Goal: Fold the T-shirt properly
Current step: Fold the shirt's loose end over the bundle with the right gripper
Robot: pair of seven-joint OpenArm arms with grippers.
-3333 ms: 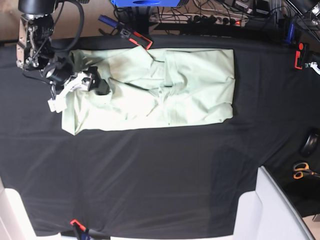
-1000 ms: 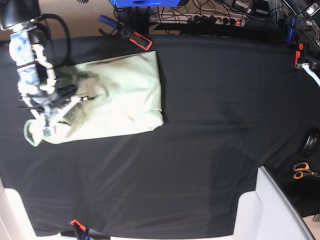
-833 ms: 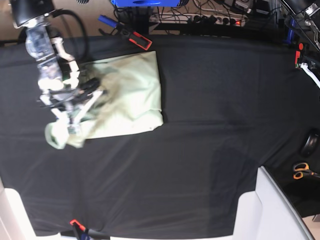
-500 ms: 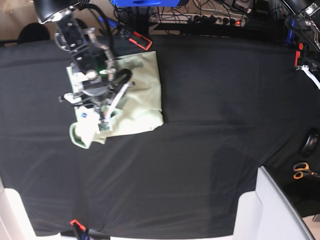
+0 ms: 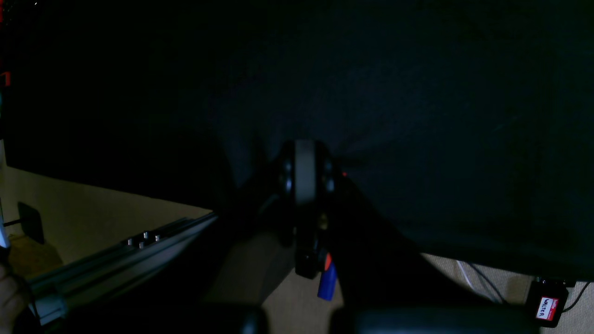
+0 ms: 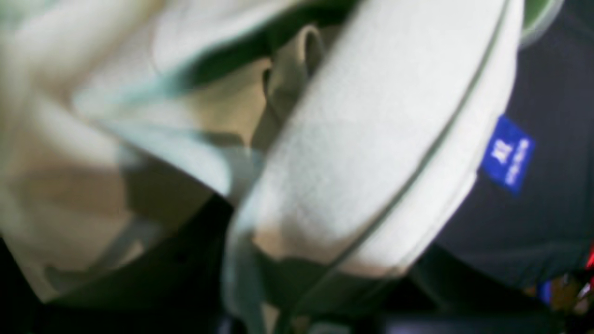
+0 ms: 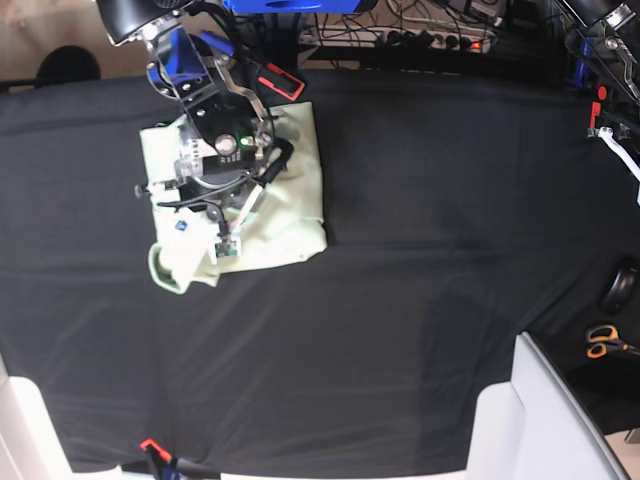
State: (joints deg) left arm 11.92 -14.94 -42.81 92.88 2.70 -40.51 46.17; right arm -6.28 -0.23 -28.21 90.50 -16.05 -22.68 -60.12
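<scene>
I am carrying a fold across the pale mint-green cotton T-shirt [image 7: 285, 190], lying on my right towards the worktop's near edge on the black cloth table cover [image 7: 430, 250].
Right gripper [image 7: 226, 246] is pinching a lifted shirt layer beside its tiny blue tag [image 6: 506, 155]; next I judge it needs laying flat. Left gripper is closed and empty.

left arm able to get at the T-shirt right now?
Probably not without a long move: the T-shirt lies under the right end effector on the right side, while the left wrist view shows black table cover but no T-shirt.
</scene>
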